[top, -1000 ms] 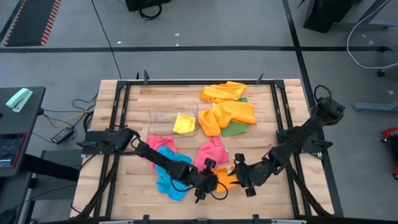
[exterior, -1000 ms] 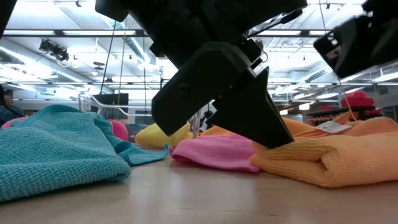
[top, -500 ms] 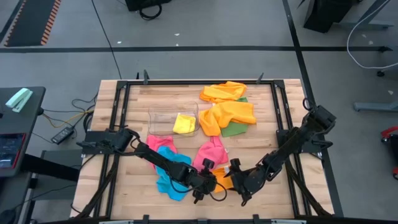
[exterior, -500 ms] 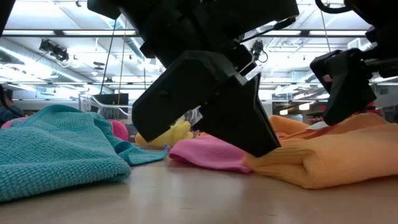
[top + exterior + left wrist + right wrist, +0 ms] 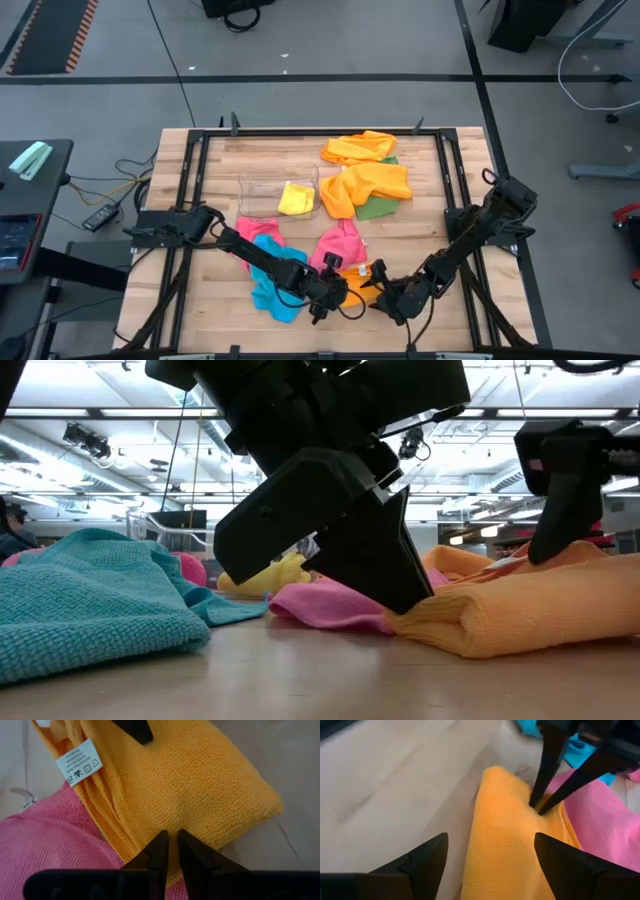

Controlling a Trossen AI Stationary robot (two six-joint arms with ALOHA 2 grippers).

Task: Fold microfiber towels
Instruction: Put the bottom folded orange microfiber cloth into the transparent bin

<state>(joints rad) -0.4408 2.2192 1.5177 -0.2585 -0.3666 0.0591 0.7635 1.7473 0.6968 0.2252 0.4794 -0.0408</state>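
Left gripper [image 5: 169,840] pinches the folded orange microfiber towel [image 5: 200,785] near the desk's front edge; right gripper [image 5: 490,850], jaws released, should press the fold flat.

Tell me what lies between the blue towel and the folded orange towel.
A pink towel lies between the blue towel and the folded orange towel, seen in the low view.

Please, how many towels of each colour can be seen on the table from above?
orange towels: 3
pink towels: 2
blue towel: 1, a bunched heap that may hide more
green towel: 1, mostly under an orange one
yellow towel: 1, in the clear bin
Total: 8
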